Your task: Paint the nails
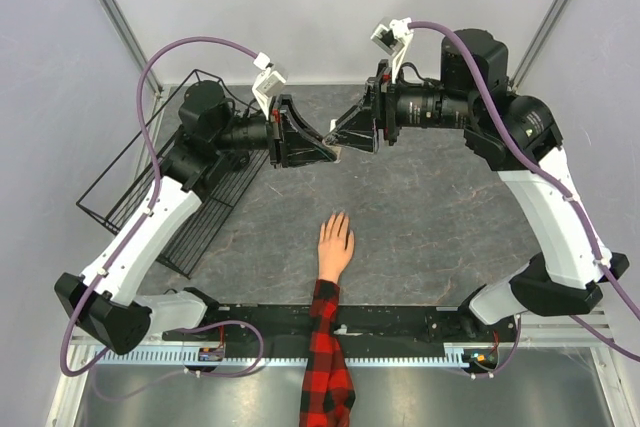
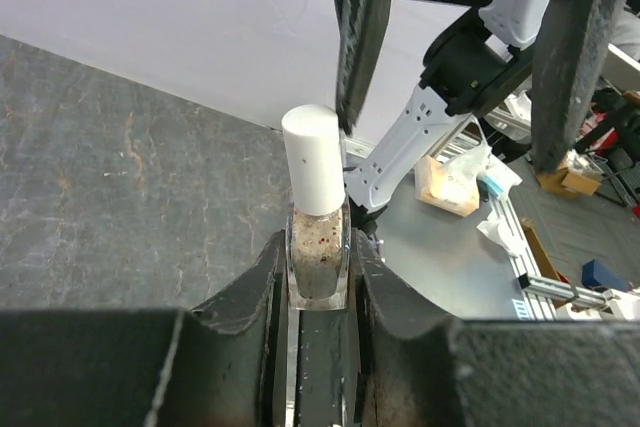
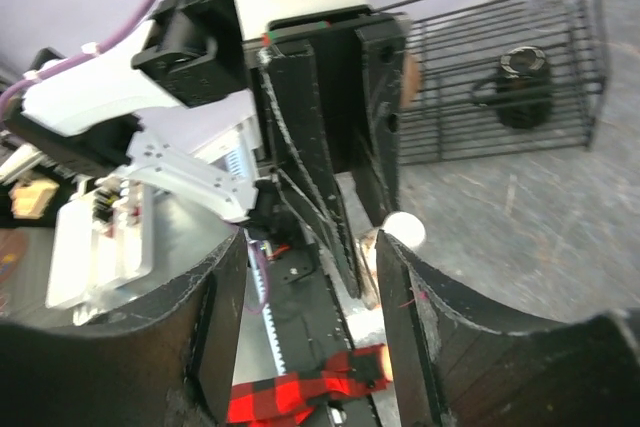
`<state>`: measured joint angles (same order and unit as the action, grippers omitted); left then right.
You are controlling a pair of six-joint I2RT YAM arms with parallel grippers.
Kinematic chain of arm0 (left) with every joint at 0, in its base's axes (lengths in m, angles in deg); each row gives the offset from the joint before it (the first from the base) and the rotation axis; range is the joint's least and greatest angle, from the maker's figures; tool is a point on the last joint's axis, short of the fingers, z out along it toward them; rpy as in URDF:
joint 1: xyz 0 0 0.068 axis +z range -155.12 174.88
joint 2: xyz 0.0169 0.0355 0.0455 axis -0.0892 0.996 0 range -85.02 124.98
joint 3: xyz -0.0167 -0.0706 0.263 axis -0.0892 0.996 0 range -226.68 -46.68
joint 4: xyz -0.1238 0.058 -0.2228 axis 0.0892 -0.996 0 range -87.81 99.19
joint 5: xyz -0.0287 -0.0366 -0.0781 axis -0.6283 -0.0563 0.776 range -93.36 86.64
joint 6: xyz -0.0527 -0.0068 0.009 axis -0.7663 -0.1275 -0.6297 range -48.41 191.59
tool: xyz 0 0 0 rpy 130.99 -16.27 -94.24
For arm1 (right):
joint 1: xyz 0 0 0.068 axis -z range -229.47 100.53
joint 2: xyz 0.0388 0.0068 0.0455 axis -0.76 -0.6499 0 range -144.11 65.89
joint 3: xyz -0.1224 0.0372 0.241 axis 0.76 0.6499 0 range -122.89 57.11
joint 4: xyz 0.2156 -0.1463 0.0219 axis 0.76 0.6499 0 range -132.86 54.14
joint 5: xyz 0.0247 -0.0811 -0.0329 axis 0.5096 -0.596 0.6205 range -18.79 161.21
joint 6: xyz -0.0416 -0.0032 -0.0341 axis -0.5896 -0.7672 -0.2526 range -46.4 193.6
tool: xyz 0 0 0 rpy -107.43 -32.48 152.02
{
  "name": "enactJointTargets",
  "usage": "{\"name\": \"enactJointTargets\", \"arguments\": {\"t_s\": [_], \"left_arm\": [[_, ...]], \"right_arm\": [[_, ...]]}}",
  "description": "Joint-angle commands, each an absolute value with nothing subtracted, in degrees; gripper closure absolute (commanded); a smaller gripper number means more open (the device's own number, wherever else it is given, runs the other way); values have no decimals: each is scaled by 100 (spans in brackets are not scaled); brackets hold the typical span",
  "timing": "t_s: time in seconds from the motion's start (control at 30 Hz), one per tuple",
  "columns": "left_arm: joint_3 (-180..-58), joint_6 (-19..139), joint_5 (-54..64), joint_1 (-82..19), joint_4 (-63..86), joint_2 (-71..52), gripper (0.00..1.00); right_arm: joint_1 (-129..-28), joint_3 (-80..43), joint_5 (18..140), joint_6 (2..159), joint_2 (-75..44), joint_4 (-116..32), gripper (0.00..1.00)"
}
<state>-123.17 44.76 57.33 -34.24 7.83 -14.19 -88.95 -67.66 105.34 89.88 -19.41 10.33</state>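
The nails (image 1: 335,218) sit at the fingertips of a peach-skinned mannequin hand (image 1: 335,247). They share its colour and look unpainted (from above they cannot be told apart one by one). The hand lies flat, fingers close together, its wrist in a red-and-black plaid sleeve (image 1: 326,347). The fingertips point toward where the left gripper (image 1: 332,152) and right gripper (image 1: 340,137) meet. The nails lie below both pairs of jaws, well apart from them and touching neither.
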Motion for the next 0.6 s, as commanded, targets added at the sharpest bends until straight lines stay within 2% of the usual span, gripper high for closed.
{"name": "enactJointTargets", "arguments": {"t_s": [0.0,0.23,0.43,0.53,0.57], "left_arm": [[-12332,4040,6370,-3448,1376,-1550,98],[-12323,4100,6371,-3439,1394,-1593,98],[-12464,4496,5817,-3351,955,-1585,98],[-12516,4558,5808,-3298,814,-1567,98],[-12534,4566,5869,-3289,814,-1558,98]], "right_arm": [[-8884,-6577,11067,9057,-1998,487,40],[-8893,-6357,10804,9074,-1823,460,40],[-8893,-6287,10462,9232,-1524,548,36],[-8884,-6234,10119,9259,-1436,723,29],[-8884,-6277,9804,9294,-1453,802,19]]}}
